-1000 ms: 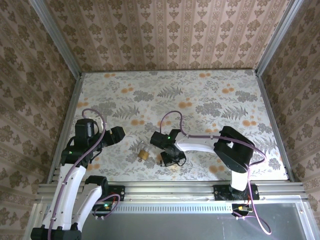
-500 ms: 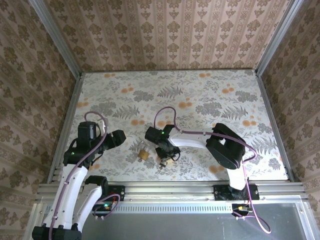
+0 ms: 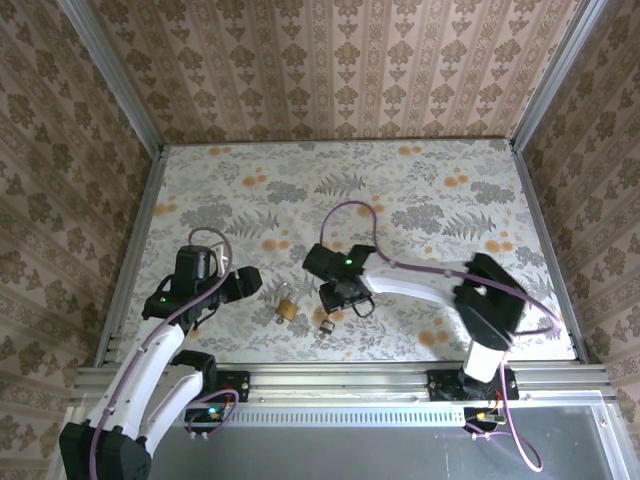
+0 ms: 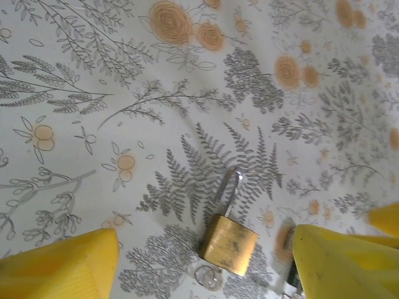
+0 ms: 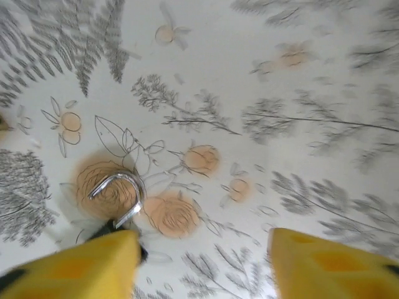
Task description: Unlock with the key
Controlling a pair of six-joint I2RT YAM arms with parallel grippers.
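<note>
Camera above: I see the small brass-gold padlock with a silver shackle lying on the floral-printed tabletop between my two arms. The left gripper sits just left of it, not touching. The right gripper is just to its right. The tiny dark-grey and silver metal padlock lies on the tabletop near the brass padlock's right side, nearer the front edge than the right gripper and free of it.
Left wrist: the yellow fingers are spread wide, released. The padlock lies flat on the tabletop beyond them, shackle pointing up the frame. This view gives me the brass face clearly. A dark sliver beside the right finger may be the dark padlock, but I cannot tell.
Right wrist: the yellow fingers are apart, grasping nothing. The dark padlock shows here as a silver hooked loop with a dark part at the frame-left fingertip. The blur hides whether they touch.
Change from a second ago: the right gripper was clenched and nearer the front edge. Now it is released, farther up the table. The left gripper has come closer to the padlock.
</note>
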